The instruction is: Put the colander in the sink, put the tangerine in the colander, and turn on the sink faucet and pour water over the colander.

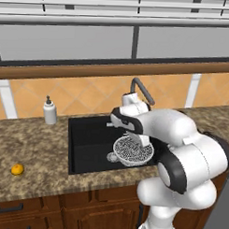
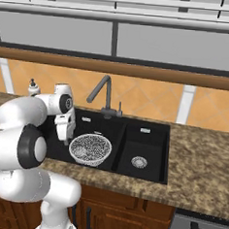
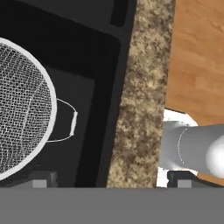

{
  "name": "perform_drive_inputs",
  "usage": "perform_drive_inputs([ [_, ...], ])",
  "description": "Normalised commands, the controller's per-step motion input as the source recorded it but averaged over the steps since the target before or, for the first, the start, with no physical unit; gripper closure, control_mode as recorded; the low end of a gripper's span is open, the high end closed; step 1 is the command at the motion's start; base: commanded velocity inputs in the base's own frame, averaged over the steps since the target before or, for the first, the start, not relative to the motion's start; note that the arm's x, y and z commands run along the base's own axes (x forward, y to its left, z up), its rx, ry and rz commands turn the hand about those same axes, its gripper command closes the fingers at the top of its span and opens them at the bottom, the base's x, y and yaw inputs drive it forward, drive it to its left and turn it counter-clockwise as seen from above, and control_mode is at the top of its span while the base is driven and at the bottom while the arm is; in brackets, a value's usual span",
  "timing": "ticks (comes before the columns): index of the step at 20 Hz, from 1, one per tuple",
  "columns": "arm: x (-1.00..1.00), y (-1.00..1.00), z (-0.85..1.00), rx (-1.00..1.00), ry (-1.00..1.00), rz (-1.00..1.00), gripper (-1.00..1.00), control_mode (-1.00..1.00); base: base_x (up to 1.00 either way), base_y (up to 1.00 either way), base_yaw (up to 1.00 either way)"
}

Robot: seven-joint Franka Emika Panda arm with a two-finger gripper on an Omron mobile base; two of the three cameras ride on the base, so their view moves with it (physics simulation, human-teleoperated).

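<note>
Colander (image 1: 133, 149), a round speckled mesh bowl with a pale rim, is seen in the left base view inside the black rectangular sink (image 1: 87, 134); a small orange tangerine (image 1: 17, 169) lies on the counter (far left). In the right base view, the dark gooseneck faucet (image 2: 102, 93) is seen behind it. In the hand view, the colander's wire handle is shown, with the gripper (image 3: 111, 180) spread open, grasping nothing.

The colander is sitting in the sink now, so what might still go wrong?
The tangerine lies far left on the counter; being round, it could roll when the open fingers close on it. The colander sits left of the sink faucet, so water may miss it.
</note>
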Motion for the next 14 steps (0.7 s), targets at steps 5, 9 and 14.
perform_drive_inputs([
  [5, -0.29, 0.37, 0.05, 0.10, 0.00, 0.31, -1.00, -1.00, 0.00, 0.00, 0.00],
  [9, -0.45, 0.37, 0.01, 0.16, -0.03, 0.39, -1.00, -1.00, 0.00, 0.00, 0.00],
  [14, -0.23, 0.33, 0.08, 0.23, -0.05, 0.41, -1.00, -1.00, 0.00, 0.00, 0.00],
])
